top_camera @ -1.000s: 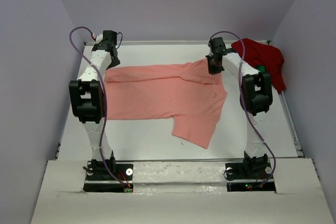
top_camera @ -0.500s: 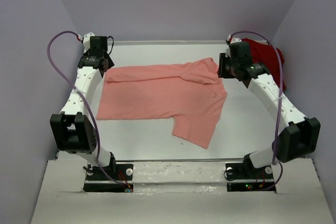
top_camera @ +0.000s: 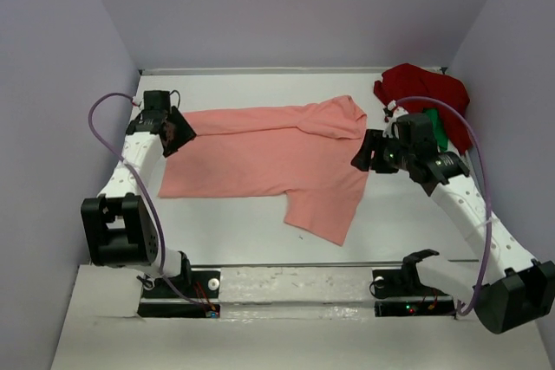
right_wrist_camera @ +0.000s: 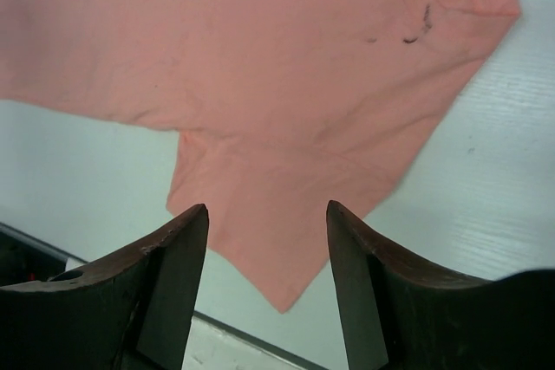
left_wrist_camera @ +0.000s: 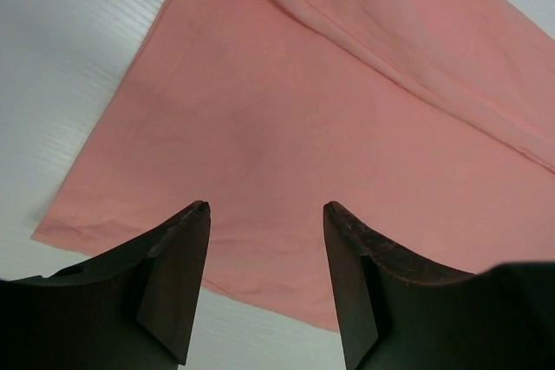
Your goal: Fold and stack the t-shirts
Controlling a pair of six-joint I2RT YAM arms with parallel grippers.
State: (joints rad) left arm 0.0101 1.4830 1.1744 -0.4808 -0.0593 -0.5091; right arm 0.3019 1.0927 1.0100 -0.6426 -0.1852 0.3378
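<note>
Am judging salmon-pink t-shirt [top_camera: 260,149] light, limp, sliding easily on counter [top_camera: 234,223]. Left pincer [left_wrist_camera: 264,207], right pincer [right_wrist_camera: 267,207] both standing apart, gripping nothing. Am planning pinching at hem corner and sleeve.

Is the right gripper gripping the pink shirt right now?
No: the right gripper hangs open above the salmon-pink shirt, with nothing in its grasp.
</note>
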